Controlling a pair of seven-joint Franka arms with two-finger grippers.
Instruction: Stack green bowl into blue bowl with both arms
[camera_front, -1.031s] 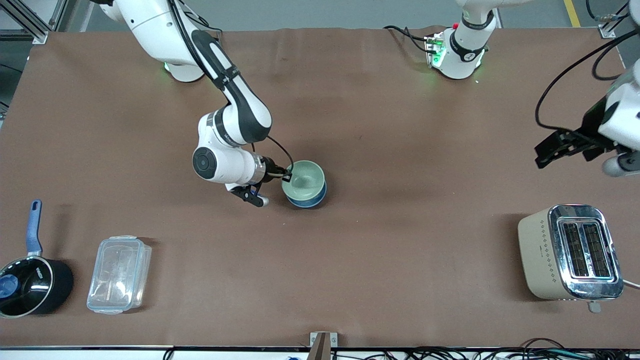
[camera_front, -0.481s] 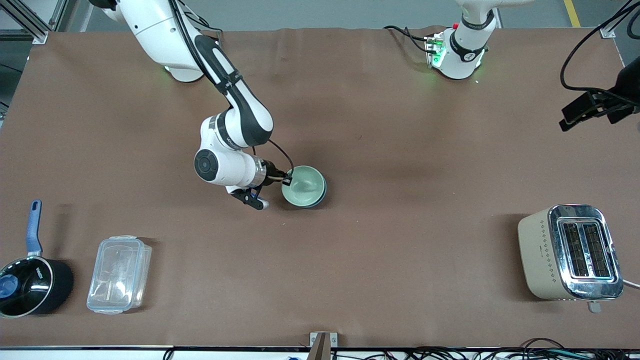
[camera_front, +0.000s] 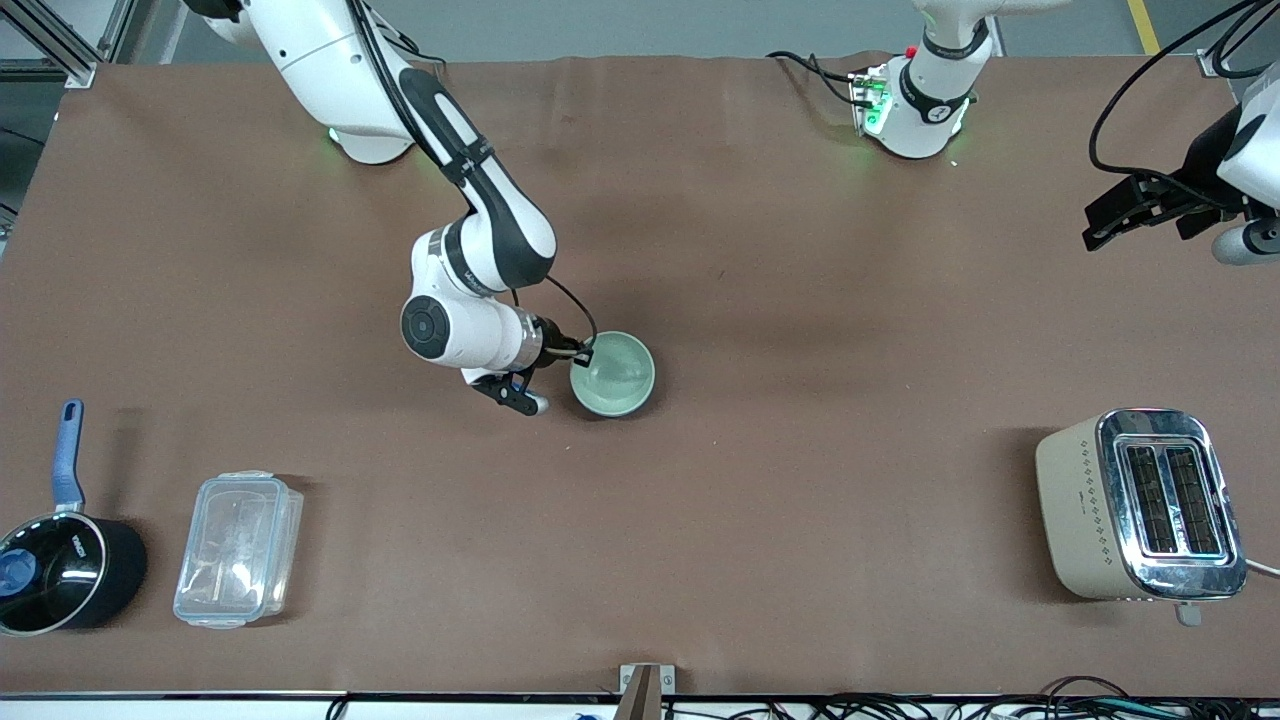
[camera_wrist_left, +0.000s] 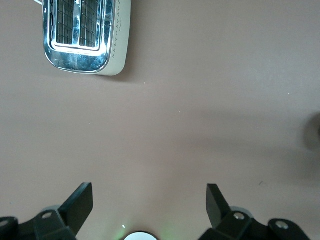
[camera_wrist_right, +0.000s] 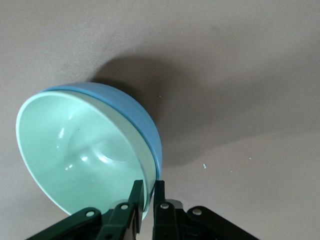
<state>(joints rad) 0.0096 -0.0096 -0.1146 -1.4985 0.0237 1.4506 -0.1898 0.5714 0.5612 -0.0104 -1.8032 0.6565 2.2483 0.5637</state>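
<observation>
Right wrist view: right gripper (camera_wrist_right: 148, 194) pinches green bowl (camera_wrist_right: 80, 150) nested in blue bowl (camera_wrist_right: 132, 117).

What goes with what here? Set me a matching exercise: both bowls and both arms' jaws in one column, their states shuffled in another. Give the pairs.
1. green bowl
2. blue bowl
3. right arm's jaws
4. left arm's jaws

A. open, up over the table at the left arm's end
B. nested inside the other bowl
C. shut on a bowl's rim
D. standing on the table, holding the other bowl

Pairs: 1-B, 2-D, 3-C, 4-A
</observation>
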